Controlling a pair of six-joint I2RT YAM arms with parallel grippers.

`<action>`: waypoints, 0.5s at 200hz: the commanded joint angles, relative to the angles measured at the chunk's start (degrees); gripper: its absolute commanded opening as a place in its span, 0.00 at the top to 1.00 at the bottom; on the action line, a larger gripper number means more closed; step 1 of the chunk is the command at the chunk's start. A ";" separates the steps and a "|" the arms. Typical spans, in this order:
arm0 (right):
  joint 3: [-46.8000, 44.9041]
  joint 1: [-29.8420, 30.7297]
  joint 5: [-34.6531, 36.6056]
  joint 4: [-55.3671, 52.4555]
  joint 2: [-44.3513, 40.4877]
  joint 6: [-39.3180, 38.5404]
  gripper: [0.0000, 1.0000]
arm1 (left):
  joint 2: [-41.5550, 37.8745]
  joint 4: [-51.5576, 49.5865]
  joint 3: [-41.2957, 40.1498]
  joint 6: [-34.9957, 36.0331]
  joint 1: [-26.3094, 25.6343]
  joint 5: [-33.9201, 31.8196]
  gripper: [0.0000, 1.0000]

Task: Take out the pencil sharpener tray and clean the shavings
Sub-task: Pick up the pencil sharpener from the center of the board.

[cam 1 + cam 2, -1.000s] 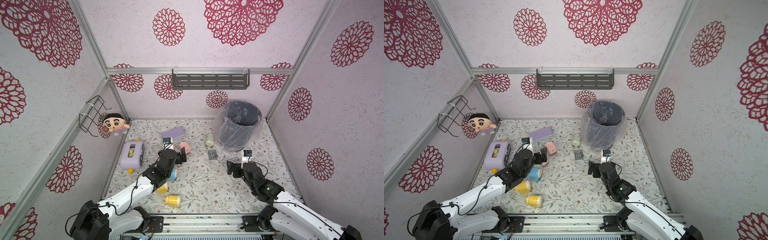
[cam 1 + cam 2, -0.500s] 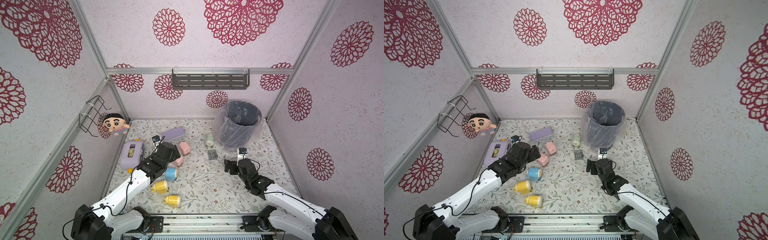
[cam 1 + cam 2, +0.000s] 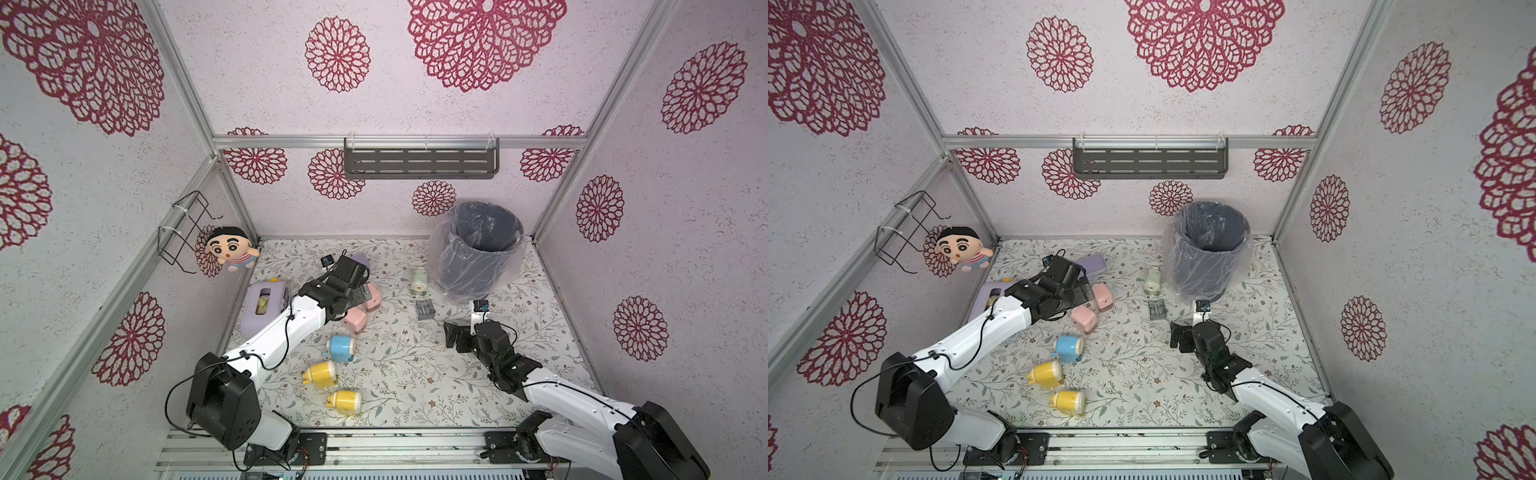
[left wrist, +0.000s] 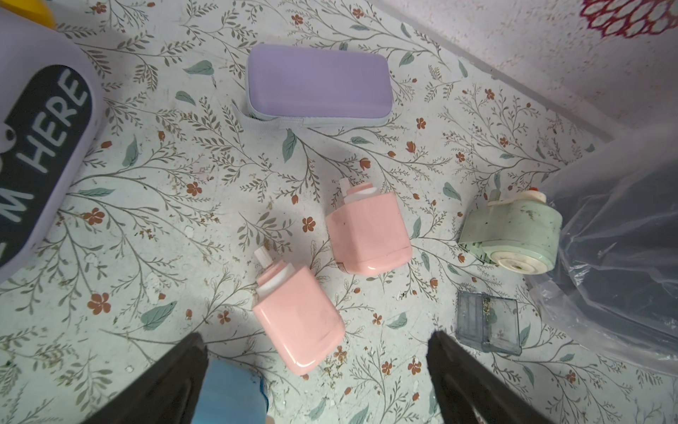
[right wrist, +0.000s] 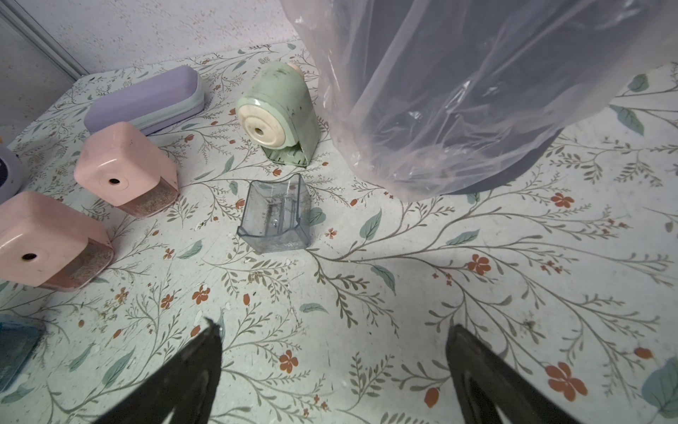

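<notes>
While its jaws stand wide and empty, right gripper (image 3: 455, 337) hovers | clear grey plastic tray (image 3: 424, 309) at 11 o'clock in a top view — long axis about 12–6 | right arm nearer

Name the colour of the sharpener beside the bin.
The sharpener is pale green with a cream front disc, clearest in the right wrist view.

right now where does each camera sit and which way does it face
Top views: high over the front rail, looking down at the table; left arm and right arm show.
Left wrist: on the left arm, looking down at two pink sharpeners; open left hand shows.
Right wrist: on the right arm, facing the clear tray and bin; open right hand shows.
Shared: both wrist views show pink sharpeners, clear tray, green sharpener.
</notes>
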 commanded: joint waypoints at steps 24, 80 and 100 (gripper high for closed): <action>-0.46 -0.25 1.00 3.05 -3.18 -0.46 0.01 | 7.87 -11.64 10.51 -5.12 0.59 -0.40 0.03; -0.96 -0.33 0.48 3.66 -4.38 -0.08 0.01 | 19.78 -19.81 23.94 -8.71 0.91 3.86 0.00; -0.97 -0.33 0.05 3.70 -4.24 0.05 0.01 | 24.77 -24.07 30.58 -9.33 1.12 2.15 0.01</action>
